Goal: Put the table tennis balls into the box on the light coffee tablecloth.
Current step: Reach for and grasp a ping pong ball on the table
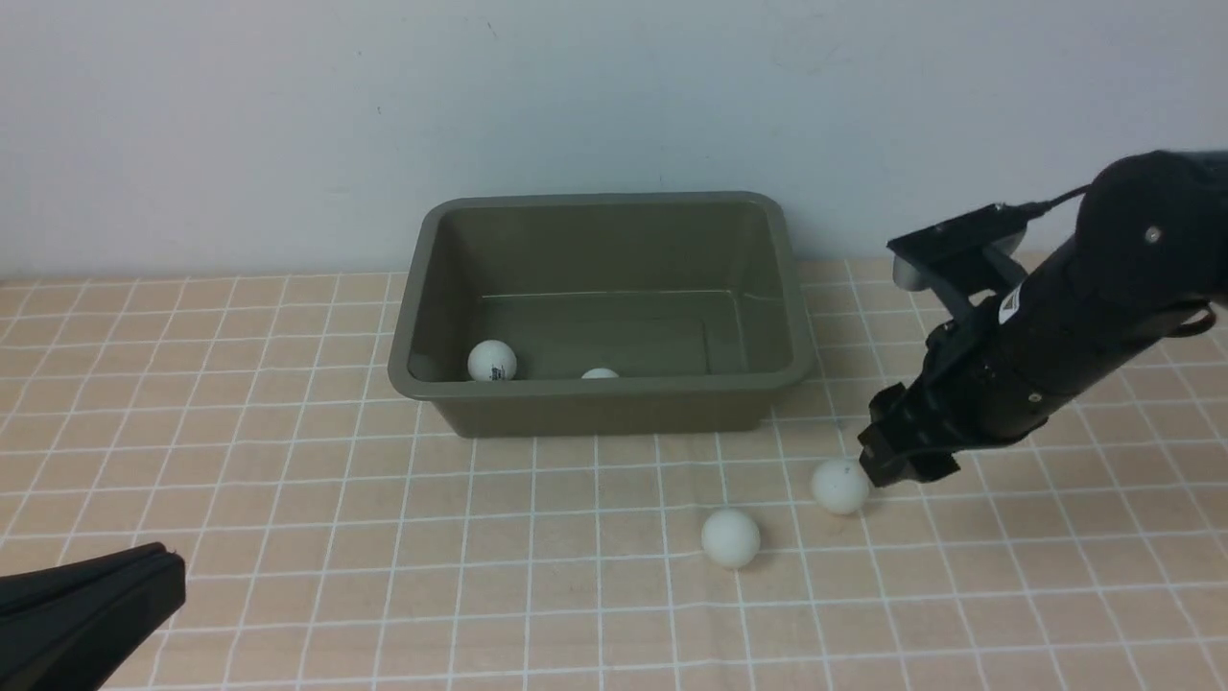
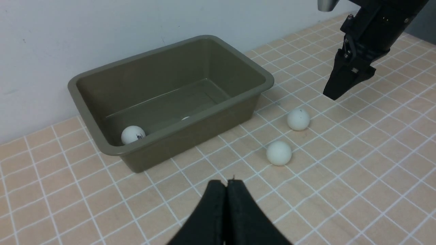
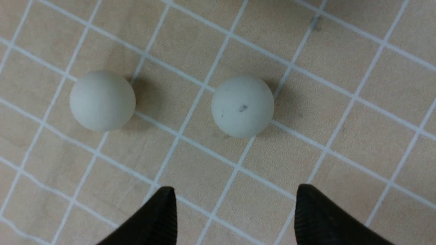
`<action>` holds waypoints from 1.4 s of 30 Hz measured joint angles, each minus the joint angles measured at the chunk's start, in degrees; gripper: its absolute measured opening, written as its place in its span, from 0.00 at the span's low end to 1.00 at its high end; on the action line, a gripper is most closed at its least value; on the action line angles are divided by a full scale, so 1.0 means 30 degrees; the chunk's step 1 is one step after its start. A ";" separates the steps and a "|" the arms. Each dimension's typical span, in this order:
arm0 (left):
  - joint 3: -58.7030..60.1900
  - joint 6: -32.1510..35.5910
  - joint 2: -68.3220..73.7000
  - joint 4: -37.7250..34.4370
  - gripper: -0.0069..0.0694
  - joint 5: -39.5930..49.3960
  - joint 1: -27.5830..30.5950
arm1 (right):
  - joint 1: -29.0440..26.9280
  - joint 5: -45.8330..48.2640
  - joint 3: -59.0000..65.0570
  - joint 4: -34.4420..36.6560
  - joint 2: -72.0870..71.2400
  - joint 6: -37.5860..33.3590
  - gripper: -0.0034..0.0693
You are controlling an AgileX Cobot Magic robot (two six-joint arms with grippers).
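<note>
Left gripper [image 2: 226, 184] clamped closed, cropped by frame; my right gripper [image 3: 235, 189] spread wide, empty, near speckled ball [image 3: 242, 106]; box [image 1: 595, 389] rim half hides one ball [image 1: 601, 373].

We see the olive-green box [image 1: 595, 415] standing upright and open on the light coffee tablecloth [image 1: 288, 499], which is gridded with thin white lines. Inside, a logo ball [image 1: 492, 361] rests in the near left corner. A second ball [image 1: 600, 373] shows only its top above the near rim. On the cloth before the box's right end lie the plain ball [image 1: 730, 537] and, to its right and apart from it, the marked ball [image 1: 840, 485], which bears a small dark speck.
</note>
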 joint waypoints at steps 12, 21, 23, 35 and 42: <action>0.0000 0.0058 0.0000 -0.0720 0.00 0.0767 0.0000 | 0.0000 -0.1788 0.0046 0.0375 0.1631 -0.1107 0.63; 0.0000 0.0058 0.0000 -0.0761 0.00 0.0767 0.0000 | 0.0000 -0.2204 0.0046 0.1174 0.1938 -0.2130 0.69; 0.0000 0.0058 0.0000 -0.0776 0.00 0.0767 0.0000 | 0.0000 -0.2287 0.0046 0.1239 0.1938 -0.2297 0.74; 0.0000 0.0136 0.0000 -0.0776 0.00 0.0767 0.0000 | 0.0000 -0.3318 0.0046 0.1239 0.2662 -0.2427 0.80; 0.0000 0.0197 0.0000 -0.0776 0.00 0.0767 0.0000 | 0.0000 -0.3273 -0.0631 0.1470 0.3433 -0.2562 0.80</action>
